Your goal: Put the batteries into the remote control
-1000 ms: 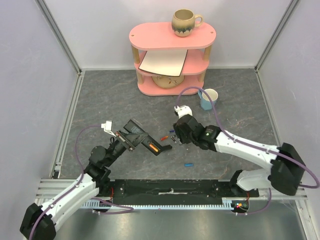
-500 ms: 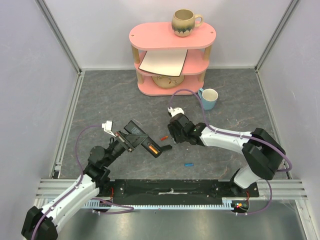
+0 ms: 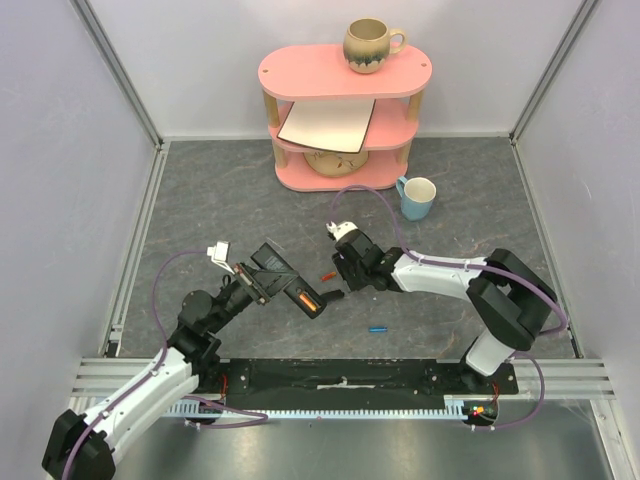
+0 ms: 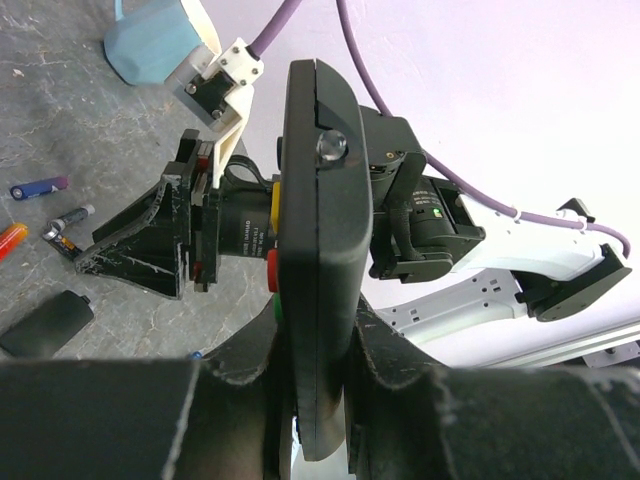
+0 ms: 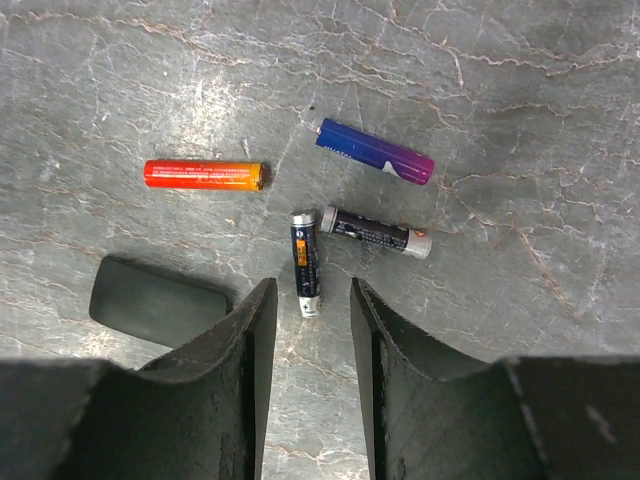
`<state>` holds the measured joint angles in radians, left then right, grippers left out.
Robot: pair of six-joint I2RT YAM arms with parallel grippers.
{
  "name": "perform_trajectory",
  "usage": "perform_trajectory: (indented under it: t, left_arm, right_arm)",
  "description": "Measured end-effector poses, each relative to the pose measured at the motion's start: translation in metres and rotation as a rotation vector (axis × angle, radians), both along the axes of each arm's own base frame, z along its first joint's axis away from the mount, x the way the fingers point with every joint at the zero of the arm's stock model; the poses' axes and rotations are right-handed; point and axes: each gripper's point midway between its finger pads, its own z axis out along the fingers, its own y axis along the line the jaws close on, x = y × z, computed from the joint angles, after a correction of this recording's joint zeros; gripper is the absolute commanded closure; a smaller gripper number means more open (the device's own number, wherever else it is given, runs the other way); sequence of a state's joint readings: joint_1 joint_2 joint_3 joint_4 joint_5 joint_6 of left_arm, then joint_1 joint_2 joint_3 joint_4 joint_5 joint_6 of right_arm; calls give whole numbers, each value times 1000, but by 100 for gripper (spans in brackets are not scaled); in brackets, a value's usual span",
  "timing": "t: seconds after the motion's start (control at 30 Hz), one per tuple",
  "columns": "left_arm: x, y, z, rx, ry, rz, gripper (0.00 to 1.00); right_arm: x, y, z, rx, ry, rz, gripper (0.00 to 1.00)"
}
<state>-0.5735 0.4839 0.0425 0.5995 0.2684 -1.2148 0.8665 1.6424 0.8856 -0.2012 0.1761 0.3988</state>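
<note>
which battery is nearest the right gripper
The dark battery lying end-on, its tip between the right gripper fingers. The orange battery, blue battery and second dark battery lie farther off.

4 batteries [image 5: 305, 262] lie together on the table [image 5: 500, 100], cover [image 5: 155, 300] beside them.

The grey tabletop [image 3: 200, 200] carries a pink shelf [image 3: 300, 72], a mug [image 3: 416, 197], a black cover [image 5: 155, 300], an orange battery [image 5: 203, 174], a blue-purple battery [image 5: 375, 151], two dark batteries [image 5: 305, 262] close together, and a blue battery [image 3: 377, 328] apart.
</note>
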Motion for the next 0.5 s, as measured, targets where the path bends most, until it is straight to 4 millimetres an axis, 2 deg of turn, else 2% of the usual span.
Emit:
perform_trajectory:
  t: [0.33,0.43,0.5]
  left_arm:
    - [1,0,-2,4,6,0,98]
    - [1,-1,-3,8,11,0,98]
    - [1,-1,-4,9,13,0,98]
  right_arm:
    - [-1,-4,-10,-40,8,29,65]
    - [-1,-4,-10,-44,5,36,71]
    - [-1,-4,-10,-46,4,42,80]
